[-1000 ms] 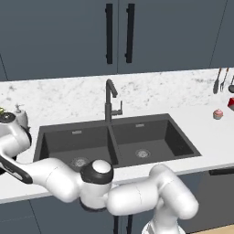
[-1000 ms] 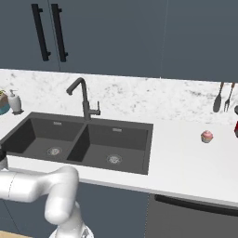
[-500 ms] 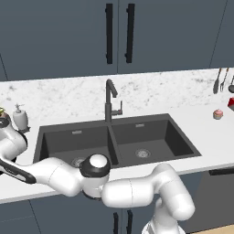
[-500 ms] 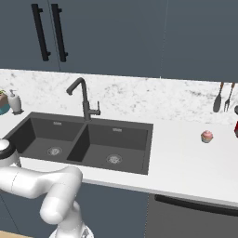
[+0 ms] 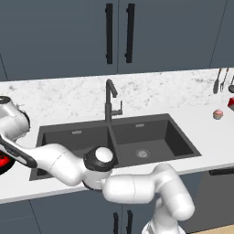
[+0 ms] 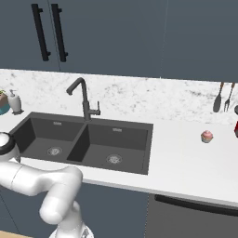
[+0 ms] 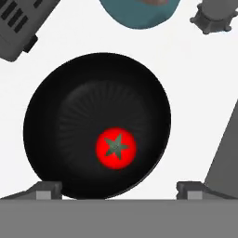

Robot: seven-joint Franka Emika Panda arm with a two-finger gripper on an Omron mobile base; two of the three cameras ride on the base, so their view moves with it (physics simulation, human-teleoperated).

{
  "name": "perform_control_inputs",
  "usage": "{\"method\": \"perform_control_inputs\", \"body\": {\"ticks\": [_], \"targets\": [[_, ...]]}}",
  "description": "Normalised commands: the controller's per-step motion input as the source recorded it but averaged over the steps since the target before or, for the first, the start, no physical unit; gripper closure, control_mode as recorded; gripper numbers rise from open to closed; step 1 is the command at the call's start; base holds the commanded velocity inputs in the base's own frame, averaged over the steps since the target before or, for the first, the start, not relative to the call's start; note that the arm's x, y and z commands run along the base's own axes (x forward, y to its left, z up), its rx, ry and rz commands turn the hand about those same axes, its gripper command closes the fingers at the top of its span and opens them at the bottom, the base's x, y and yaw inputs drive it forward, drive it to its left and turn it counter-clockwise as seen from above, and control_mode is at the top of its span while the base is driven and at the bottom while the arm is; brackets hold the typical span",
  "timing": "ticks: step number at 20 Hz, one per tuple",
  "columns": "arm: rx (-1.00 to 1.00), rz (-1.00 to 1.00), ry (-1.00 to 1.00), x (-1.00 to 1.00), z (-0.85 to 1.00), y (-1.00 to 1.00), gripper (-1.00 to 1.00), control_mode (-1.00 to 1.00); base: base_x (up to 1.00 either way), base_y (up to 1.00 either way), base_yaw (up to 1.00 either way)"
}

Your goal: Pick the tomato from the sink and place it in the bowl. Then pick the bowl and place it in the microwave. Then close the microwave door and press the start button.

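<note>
Finishing step: placing the tomato in the bowl looks done; the tomato (image 7: 116, 148) lies stem-up inside the bowl (image 7: 69, 116), right of its middle and toward the lower side in the hand view.
Far left of counter: the arm reaches out over the left end of the white counter (image 5: 68, 103); a sliver of red under its wrist in the left base view is likely the same tomato.
Pincer: the gripper (image 7: 116, 188) stands open above the bowl, one dark fingertip (image 7: 44, 189) at each side of the view's bottom, nothing between them.
Around the bowl: a teal dish (image 7: 139, 11) lies just beyond its rim; a dark grey slotted object (image 7: 23, 28) sits at the upper left.
Sink: the sink (image 5: 114, 139) to the right has both basins bare of the tomato.
Far right: a pinkish cupcake (image 6: 207, 136) stands well apart.
Next move: judged, grasping the bowl by its rim, which calls for shifting sideways until one finger goes inside the wall and one outside, clear of the tomato.
</note>
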Motion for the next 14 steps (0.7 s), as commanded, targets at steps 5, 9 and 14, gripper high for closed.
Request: {"method": "perform_control_inputs", "body": {"ticks": [5, 9, 14], "targets": [[0.23, -0.4, -0.01, -0.84, -0.2, -0.98, -1.0, -1.0, 0.0, 0.0, 0.0], [0.23, -0.49, 0.0, -0.74, -0.22, -0.96, -1.0, -1.0, 0.0, 0.0, 0.0], [0.14, -0.32, 0.0, -0.42, -0.04, -0.44, -1.0, -1.0, 0.0, 0.0, 0.0]]}}
